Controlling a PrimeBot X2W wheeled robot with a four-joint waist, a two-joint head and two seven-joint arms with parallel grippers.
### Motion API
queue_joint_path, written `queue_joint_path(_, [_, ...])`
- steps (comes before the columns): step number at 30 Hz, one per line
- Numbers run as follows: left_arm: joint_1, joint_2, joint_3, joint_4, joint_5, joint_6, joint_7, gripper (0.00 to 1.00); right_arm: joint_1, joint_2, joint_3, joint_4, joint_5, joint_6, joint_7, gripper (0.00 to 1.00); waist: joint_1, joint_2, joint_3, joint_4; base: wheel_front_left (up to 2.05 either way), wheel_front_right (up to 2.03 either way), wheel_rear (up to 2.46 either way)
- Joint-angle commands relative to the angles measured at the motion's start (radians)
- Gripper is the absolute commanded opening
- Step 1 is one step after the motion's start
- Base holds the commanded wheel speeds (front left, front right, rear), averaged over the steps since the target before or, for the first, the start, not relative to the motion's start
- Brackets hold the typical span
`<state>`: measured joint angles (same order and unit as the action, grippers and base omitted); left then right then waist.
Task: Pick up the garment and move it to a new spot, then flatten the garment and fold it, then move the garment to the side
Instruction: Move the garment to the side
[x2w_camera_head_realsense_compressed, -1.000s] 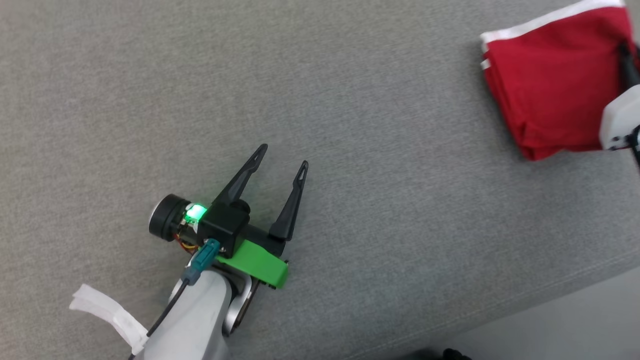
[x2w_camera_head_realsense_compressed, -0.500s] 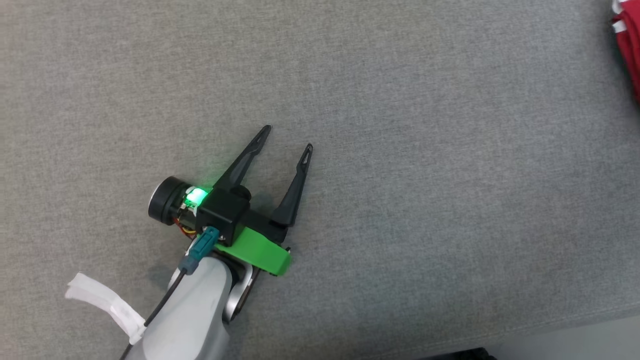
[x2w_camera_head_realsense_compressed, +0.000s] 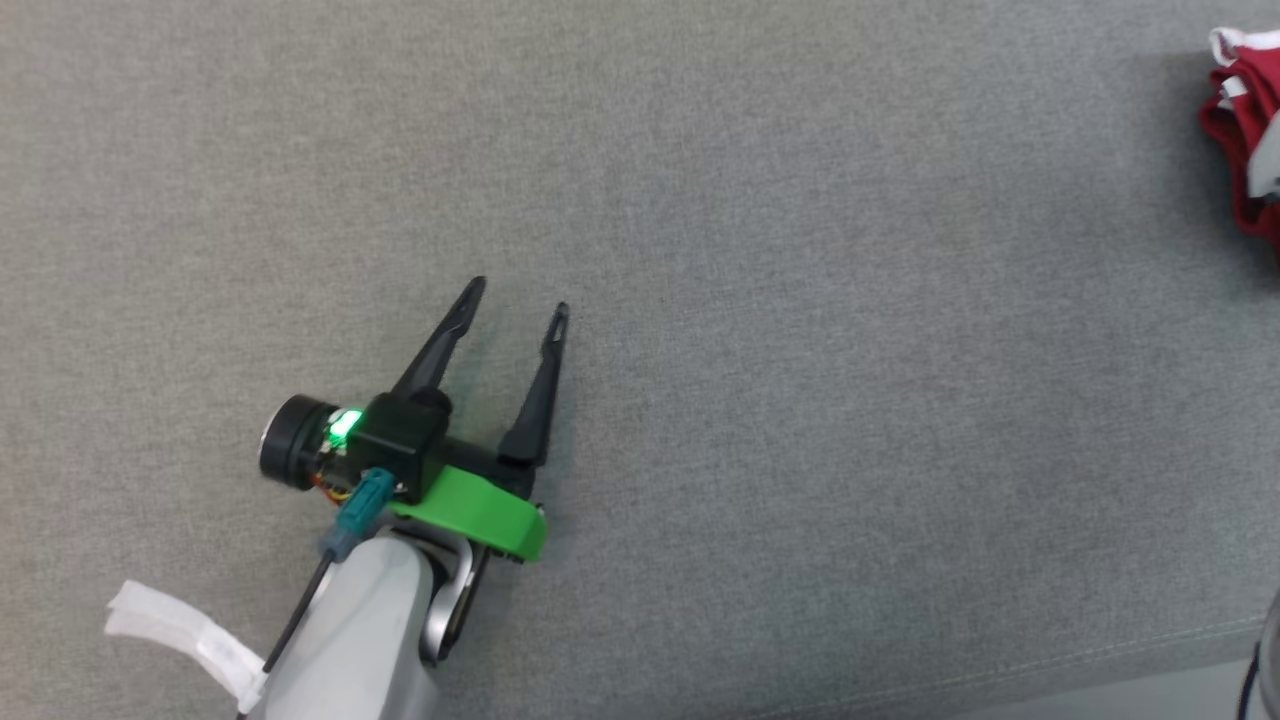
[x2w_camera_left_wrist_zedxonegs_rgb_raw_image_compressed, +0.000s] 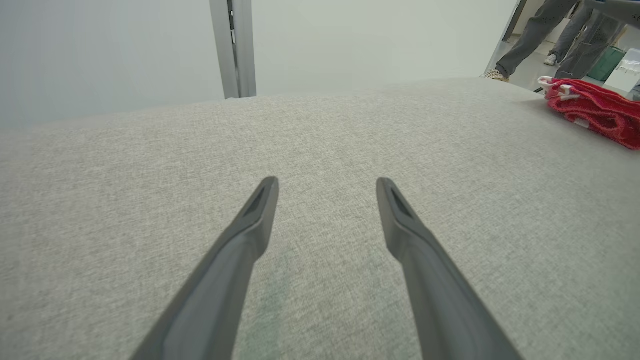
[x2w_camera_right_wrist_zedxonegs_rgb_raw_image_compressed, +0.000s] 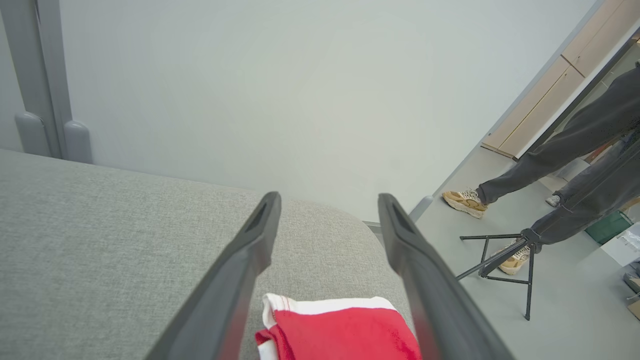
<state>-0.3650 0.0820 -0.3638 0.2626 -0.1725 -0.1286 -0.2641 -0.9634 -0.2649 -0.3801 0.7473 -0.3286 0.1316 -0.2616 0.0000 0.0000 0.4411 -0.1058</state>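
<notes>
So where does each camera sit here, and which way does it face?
Head: on the head, looking down at the cushion; left claw lower left, garment at right edge.
Left wrist: on the left arm, looking along the left claw across the cushion to the garment.
Right wrist: on the right arm, over the garment, facing a person's legs; right claw open.
Shared: all three show the garment.

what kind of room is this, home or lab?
Most likely a lab or test room, not a home: a tripod stands on a bare grey floor, a person stands by, and the red garment lies on a plain grey upholstered surface.
</notes>
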Motion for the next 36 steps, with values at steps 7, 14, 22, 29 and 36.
queue_joint_path(7, [0.054,-0.012,0.097,0.033,0.02,-0.003,0.0,1.0,0.143,0.073,0.136,-0.115,0.159,-0.002,-0.004,1.0,0.0,0.0,-0.125,0.02,0.0,0.0,0.0])
queue_joint_path(14, [0.099,-0.021,0.18,0.052,0.033,-0.003,0.0,1.0,0.268,0.134,0.215,-0.174,0.267,-0.002,-0.005,1.0,0.0,0.0,-0.195,0.051,0.0,0.0,0.0])
queue_joint_path(22, [0.155,-0.028,0.257,0.067,0.042,0.009,0.0,1.0,0.415,0.186,0.246,-0.209,0.325,-0.002,-0.005,1.0,0.0,0.0,-0.268,0.078,0.0,0.0,0.0])
queue_joint_path(29, [0.231,-0.03,0.298,0.077,0.048,0.02,0.0,1.0,0.54,0.207,0.269,-0.233,0.369,-0.002,-0.005,1.0,0.0,0.0,-0.339,0.082,0.0,0.0,0.0])
queue_joint_path(36, [0.309,-0.03,0.321,0.071,0.015,0.048,0.0,1.0,0.64,0.212,0.297,-0.252,0.394,-0.002,-0.005,1.0,0.0,0.0,-0.395,0.082,0.0,0.0,0.0])
